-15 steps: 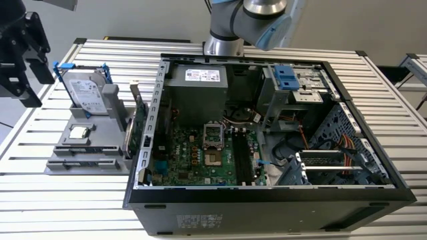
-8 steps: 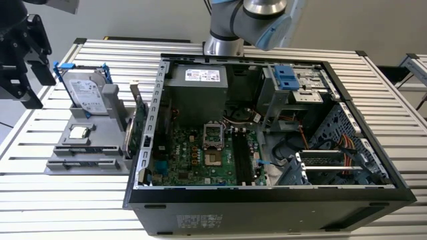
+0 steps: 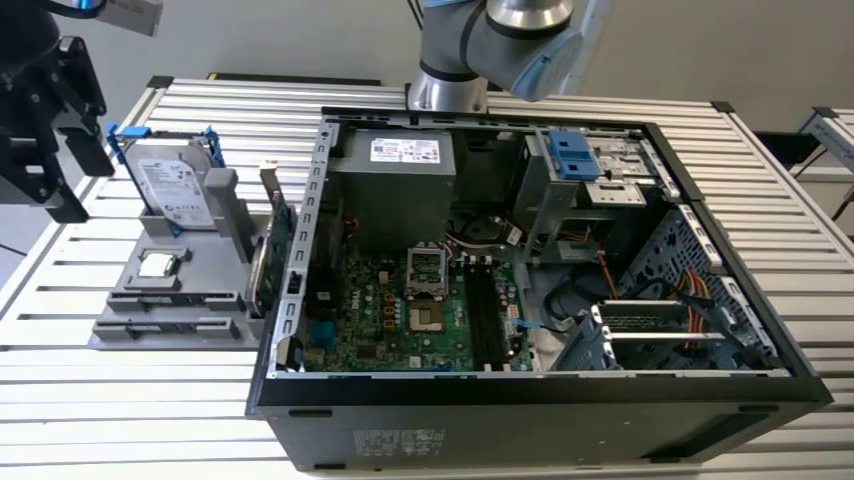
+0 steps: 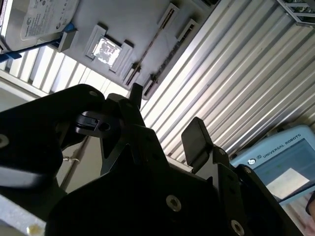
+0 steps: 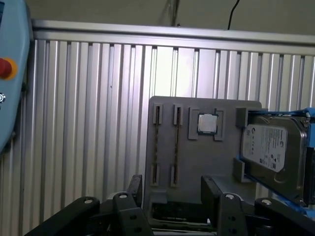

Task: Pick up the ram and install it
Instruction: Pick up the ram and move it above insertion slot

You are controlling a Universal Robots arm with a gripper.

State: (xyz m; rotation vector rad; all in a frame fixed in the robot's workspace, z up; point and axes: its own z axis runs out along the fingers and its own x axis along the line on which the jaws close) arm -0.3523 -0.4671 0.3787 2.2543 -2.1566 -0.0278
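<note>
My gripper [image 3: 54, 190] hangs at the exterior view's far left, above and beside the grey parts tray [image 3: 134, 335]. In both wrist views its black fingers [image 4: 197, 137] stand apart with nothing between them, so the gripper [image 5: 172, 183] is open and empty. On the tray, a thin dark strip that I take for the ram [image 5: 156, 145] stands on edge between the clips of a long holder, with a similar strip [image 5: 176, 145] beside it. The gripper is clear of both strips.
The tray also carries a silver hard drive [image 3: 174, 180] with blue clips, a small square chip [image 3: 158, 265] and an upright green card [image 3: 274, 250]. The open computer case [image 3: 534, 395] with its motherboard [image 3: 414, 310] lies to the exterior view's right. The arm's base [image 3: 447, 90] stands behind it.
</note>
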